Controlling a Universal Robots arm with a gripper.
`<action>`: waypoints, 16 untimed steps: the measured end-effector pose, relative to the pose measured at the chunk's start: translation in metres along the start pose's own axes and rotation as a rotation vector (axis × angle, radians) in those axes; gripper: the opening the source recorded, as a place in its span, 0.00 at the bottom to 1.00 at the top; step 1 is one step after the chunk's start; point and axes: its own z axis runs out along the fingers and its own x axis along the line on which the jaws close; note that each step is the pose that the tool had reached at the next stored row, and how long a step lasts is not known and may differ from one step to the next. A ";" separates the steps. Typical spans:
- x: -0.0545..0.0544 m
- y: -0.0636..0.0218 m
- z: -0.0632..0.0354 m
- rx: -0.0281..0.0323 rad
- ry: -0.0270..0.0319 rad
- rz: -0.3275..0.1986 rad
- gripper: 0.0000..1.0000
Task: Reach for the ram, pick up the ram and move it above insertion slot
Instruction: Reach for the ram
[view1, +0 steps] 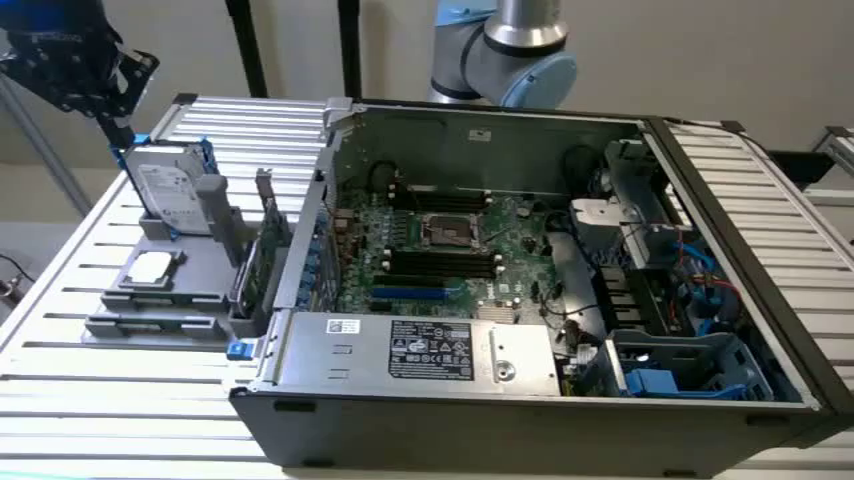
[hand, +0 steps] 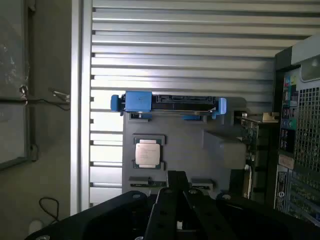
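Exterior view, pincer (view1: 107, 100): mine; black and blocky, hanging high at the exterior view's left, above the far end of the grey tray its tip close to the top of the hard drive in the picture.
Exterior view, grey tray (view1: 134, 300): matt moulded plastic with several pockets, on the table beside the case.
Exterior view, ram (view1: 150, 322): thin, long strip standing on edge in the tray's nearest pocket; it reads dark from here.
Exterior view, processor (view1: 151, 265): flat square with a dull metal lid, in the middle pocket.
Exterior view, hard drive (view1: 174, 190): silver slab with a white label, standing upright in the far pocket.
Exterior view, card (view1: 267, 240): wide green board on edge, between the tray and the case.
Exterior view, case (view1: 534, 420): dark sheet-metal box, lid off.
Exterior view, black slots (view1: 434, 262): long parallel bars on the green board inside the case.
Exterior view, table (view1: 80, 400): ribbed, pale aluminium slats.

Wrist view, pincer (hand: 177, 182): glossy black, tapering to a narrow tip over the tray; it is shut, but I cannot tell whether it has hold of anything.
Wrist view, ram (hand: 147, 182): greenish-dark sliver in its grey pocket just beside my tip in the picture, partly hidden by it.
Wrist view, processor (hand: 148, 152): silvery square in a dark frame.
Wrist view, hard drive (hand: 170, 102): seen edge-on, with blue plastic clips at both ends.
Wrist view, case (hand: 300, 150): perforated metal wall.
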 end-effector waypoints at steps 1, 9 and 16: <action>0.000 0.0000 0.0000 0.0000 0.0000 0.000 0.11; 0.000 0.0000 0.0000 0.0000 0.0000 0.000 0.11; 0.001 -0.0081 -0.0003 0.0000 -0.0002 0.000 0.11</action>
